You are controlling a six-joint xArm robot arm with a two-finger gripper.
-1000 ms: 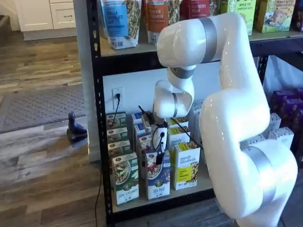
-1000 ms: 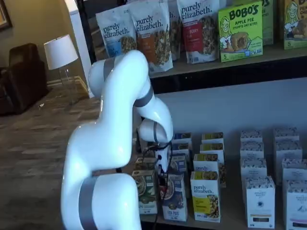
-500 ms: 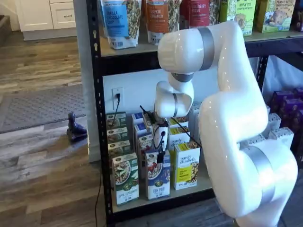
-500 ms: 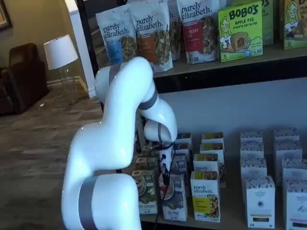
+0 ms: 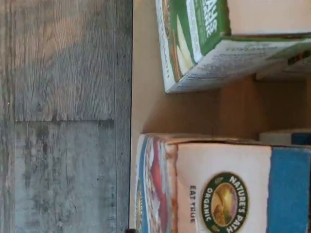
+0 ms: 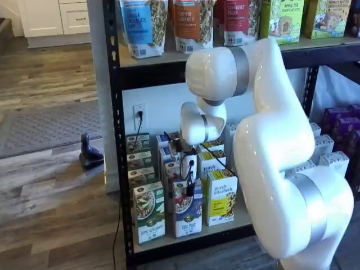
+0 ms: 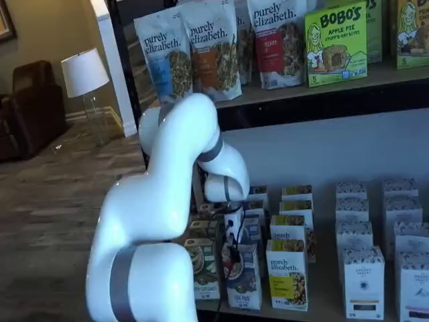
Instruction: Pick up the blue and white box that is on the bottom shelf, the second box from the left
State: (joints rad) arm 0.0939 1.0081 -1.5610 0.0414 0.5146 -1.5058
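My arm has swung closer to the rack, my gripper low over the blue and white box fronting the bottom shelf; finger state I cannot tell

Grey-brown wood plank floor with a grey rug. White cabinets stand behind; elsewhere, a white-shaded lamp beside a dark armchair.
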